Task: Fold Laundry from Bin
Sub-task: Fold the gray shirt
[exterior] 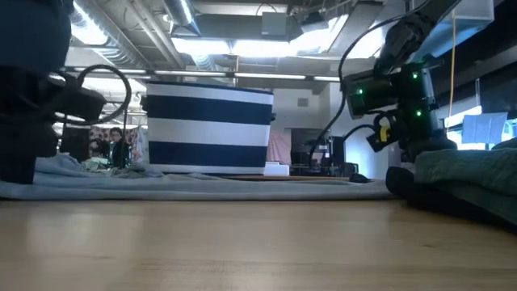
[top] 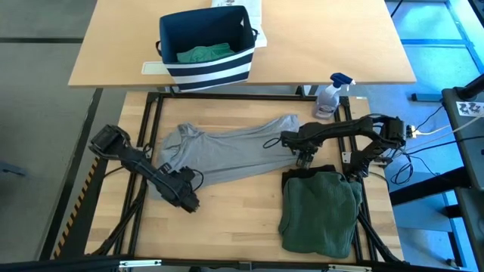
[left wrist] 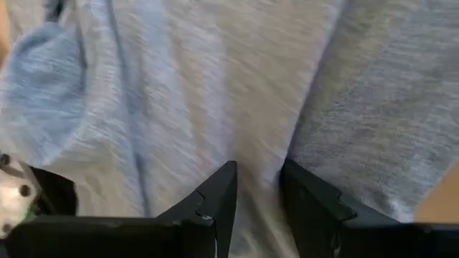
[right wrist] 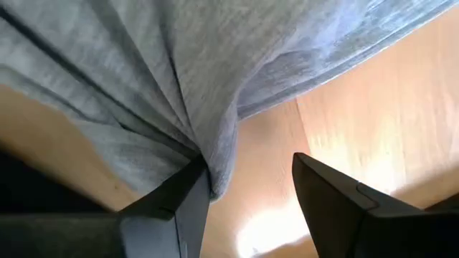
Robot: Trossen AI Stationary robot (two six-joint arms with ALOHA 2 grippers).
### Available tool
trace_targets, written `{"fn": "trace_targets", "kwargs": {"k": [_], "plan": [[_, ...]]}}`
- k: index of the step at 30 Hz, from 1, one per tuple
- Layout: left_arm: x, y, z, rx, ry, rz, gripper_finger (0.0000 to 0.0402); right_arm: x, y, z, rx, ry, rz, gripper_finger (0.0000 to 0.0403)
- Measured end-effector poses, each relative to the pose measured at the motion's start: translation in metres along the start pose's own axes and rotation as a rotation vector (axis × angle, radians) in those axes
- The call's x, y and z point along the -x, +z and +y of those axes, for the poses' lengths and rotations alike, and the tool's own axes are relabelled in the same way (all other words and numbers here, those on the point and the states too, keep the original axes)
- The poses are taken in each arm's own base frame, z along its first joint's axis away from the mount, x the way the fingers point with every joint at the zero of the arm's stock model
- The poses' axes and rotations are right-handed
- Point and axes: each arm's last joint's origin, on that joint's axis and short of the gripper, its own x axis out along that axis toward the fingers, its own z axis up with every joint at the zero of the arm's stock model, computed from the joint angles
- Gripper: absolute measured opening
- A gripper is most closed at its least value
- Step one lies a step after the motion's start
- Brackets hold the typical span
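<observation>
My left arm reaches in from the left edge of the table, stretched low and slanting toward the near middle, and my left gripper point(top: 184, 198) sits down on the near-left hem of the light grey garment point(top: 227, 147). Past my wrist I see my two dark fingers point(left wrist: 219, 204) set a narrow gap apart with grey cloth bunched between them — I am not yet pinching a fold of that shirt. My right arm comes in from the right side, elbow folded back by the table's right edge and forearm running level to the left, so that my right gripper point(top: 305, 156) hangs over the shirt's right end. There my fingers point(right wrist: 188, 197) stand spread; one of them touches a gathered ridge of the grey cloth, the other is apart from it over bare wood, and I cannot tell that anything is gripped. The grey shirt lies spread flat across the middle of the work table point(top: 227, 219), its long side running left to right. Just near of my right gripper, at the table's near right, the dark green garment point(top: 321, 211) lies folded in a pile with a black piece point(top: 291, 177) showing under its far edge. The bin point(top: 204, 49) stands on the far table, upright, with a teal-green garment point(top: 203, 54) lying inside it. A spray bottle point(top: 330, 95) stands at the far right edge of the work table.
</observation>
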Motion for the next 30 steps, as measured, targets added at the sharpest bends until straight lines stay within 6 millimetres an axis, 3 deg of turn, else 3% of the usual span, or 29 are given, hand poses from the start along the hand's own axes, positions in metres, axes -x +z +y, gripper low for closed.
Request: {"fn": "trace_targets", "kwargs": {"k": [5, 10, 16, 22, 30], "plan": [[0.025, 0.006, 0.002, 0.012, -0.059, -0.113, 0.0108, 0.019, -0.001, -0.004, -0.007, 0.001, -0.06, 0.0198], [0.049, 0.014, 0.011, 0.024, -0.065, -0.202, 0.0108, 0.051, -0.007, -0.011, -0.035, 0.027, -0.206, 0.0198], [0.058, 0.021, 0.022, 0.041, -0.032, -0.298, 0.0108, 0.076, -0.012, -0.017, -0.074, 0.058, -0.378, 0.0198], [0.057, 0.021, 0.02, 0.003, -0.064, -0.178, 0.0108, 0.077, -0.001, -0.014, -0.074, 0.108, -0.454, 0.0198], [0.054, 0.005, 0.018, -0.039, -0.099, -0.052, 0.0108, 0.052, 0.027, -0.018, -0.08, 0.086, -0.421, 0.0198]]}}
